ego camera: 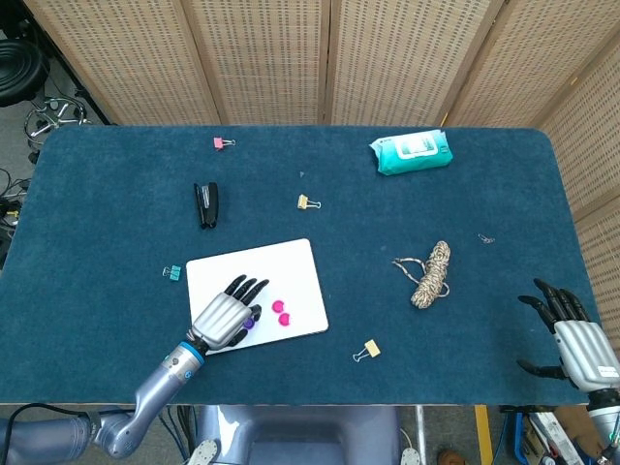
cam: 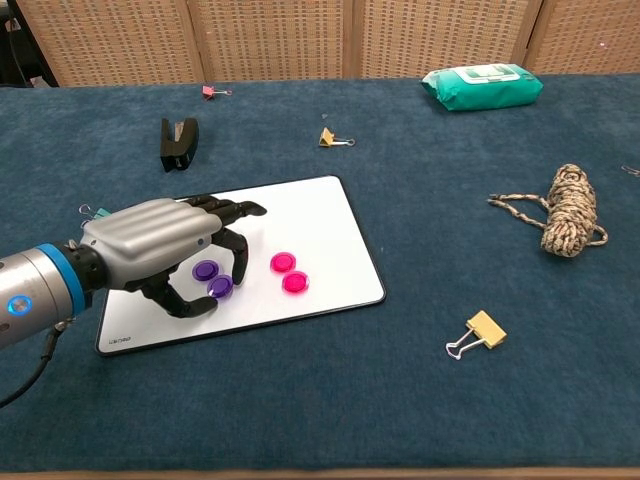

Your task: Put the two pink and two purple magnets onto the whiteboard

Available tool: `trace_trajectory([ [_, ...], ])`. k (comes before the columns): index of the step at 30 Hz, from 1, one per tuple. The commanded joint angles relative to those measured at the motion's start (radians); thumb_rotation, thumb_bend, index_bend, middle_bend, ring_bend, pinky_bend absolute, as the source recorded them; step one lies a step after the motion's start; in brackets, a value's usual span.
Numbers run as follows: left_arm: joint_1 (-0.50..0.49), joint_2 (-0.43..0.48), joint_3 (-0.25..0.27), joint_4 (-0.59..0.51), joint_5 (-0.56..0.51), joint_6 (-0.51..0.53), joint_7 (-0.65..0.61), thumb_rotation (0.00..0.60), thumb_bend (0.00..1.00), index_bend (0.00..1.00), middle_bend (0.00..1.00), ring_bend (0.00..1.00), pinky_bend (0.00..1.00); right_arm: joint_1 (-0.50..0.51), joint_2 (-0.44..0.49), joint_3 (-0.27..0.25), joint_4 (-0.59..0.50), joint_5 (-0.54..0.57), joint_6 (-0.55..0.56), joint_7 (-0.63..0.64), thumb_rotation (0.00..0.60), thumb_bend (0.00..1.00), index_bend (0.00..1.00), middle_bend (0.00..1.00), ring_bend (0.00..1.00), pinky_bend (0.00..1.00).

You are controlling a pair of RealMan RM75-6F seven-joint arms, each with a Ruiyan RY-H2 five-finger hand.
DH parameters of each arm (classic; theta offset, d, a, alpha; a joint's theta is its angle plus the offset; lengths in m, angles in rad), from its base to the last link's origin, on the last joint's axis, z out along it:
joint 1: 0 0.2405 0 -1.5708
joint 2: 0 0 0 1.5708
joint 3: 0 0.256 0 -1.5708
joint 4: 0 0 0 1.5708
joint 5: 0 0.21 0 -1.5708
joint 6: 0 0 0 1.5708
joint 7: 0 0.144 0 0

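here the whiteboard (cam: pixel 330 225) lay flat on the table (cam: pixel 330 400), with two purple magnets (cam: pixel 213 279) and two pink magnets (cam: pixel 290 272) on it. left hand (cam: pixel 160 250) hung over the board's left part, fingers spread and loosely curved, holding one purple magnet, the other just beside its fingertips. right hand (ego camera: pixel 572 334) sat released at the table's right edge, fingers apart.

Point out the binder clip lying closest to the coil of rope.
The yellow binder clip near the table's front edge, right of the whiteboard. The other clips, yellow, pink and teal, lie farther from the rope.
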Motion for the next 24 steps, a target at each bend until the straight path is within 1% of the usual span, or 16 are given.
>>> trace_trajectory([
  [1, 0.0, 0.0, 0.003, -0.001, 0.0, 0.001, -0.001, 0.6, 0.35, 0.52, 0.0, 0.0, 0.0, 0.0, 0.0, 0.0, 0.001, 0.0, 0.0, 0.0, 0.6, 0.0, 0.17, 0.0, 0.0, 0.0],
  [20, -0.003, -0.008, 0.006, 0.004, -0.021, 0.007, 0.01, 0.6, 0.35, 0.52, 0.0, 0.0, 0.0, 0.001, 0.001, 0.0, 0.001, 0.0, -0.002, 0.005, 0.6, 0.0, 0.17, 0.0, 0.0, 0.0],
  [22, -0.005, -0.01, 0.005, 0.007, -0.021, 0.008, 0.009, 0.6, 0.35, 0.51, 0.0, 0.0, 0.0, 0.001, 0.002, 0.0, 0.001, 0.001, -0.002, 0.004, 0.6, 0.0, 0.17, 0.0, 0.0, 0.0],
  [24, -0.005, -0.011, 0.005, 0.008, -0.024, 0.006, 0.006, 0.6, 0.35, 0.44, 0.0, 0.0, 0.0, 0.0, 0.002, 0.0, 0.0, 0.001, -0.001, 0.005, 0.6, 0.0, 0.17, 0.0, 0.0, 0.0],
])
